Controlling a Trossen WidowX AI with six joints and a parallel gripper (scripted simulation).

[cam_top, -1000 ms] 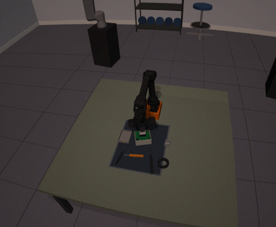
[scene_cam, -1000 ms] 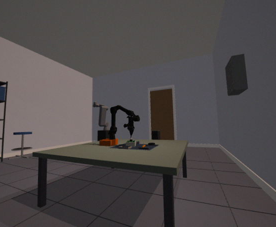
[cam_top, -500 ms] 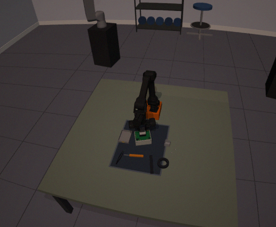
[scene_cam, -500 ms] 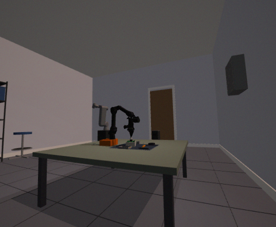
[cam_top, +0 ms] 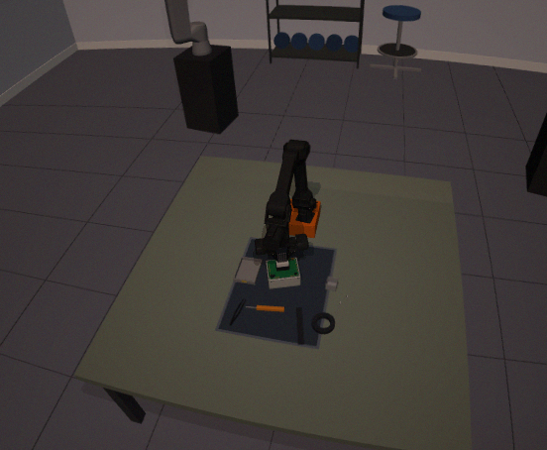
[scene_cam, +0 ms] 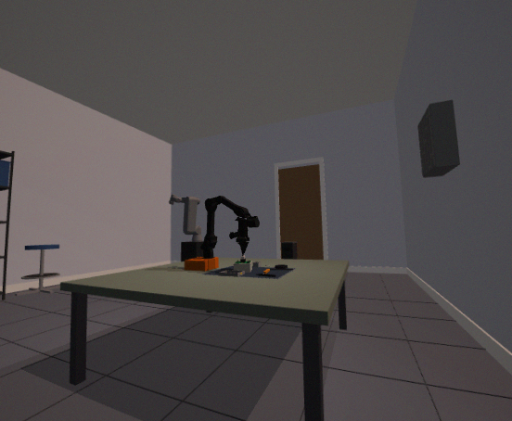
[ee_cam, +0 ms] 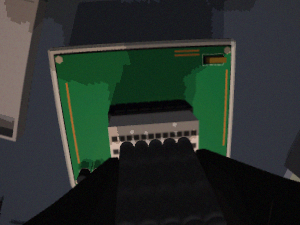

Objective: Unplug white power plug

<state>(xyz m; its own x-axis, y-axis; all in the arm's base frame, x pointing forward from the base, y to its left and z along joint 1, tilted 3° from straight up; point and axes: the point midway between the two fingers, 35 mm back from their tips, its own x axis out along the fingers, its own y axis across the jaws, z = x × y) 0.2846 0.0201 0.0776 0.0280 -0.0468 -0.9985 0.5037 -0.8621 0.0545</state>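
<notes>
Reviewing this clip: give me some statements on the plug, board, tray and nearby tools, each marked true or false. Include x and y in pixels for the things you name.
1. The jaws (cam_top: 282, 258) (scene_cam: 243, 256) are shut on the white power plug (cam_top: 282, 264) (ee_cam: 154, 130). True.
2. The plug lies in the grey tray (cam_top: 248, 271). False: it is over the green circuit board (cam_top: 289, 273) (ee_cam: 90, 114), at its socket.
3. The orange-handled screwdriver (cam_top: 271, 308) (scene_cam: 266, 272) lies on the dark mat (cam_top: 272, 327). True.
4. The black ring (cam_top: 314, 322) is inside the grey tray. False: it is outside the tray, at the mat's edge.
5. The robot arm stands on a blue base. False: its base (cam_top: 303, 229) (scene_cam: 196, 264) is orange.
</notes>
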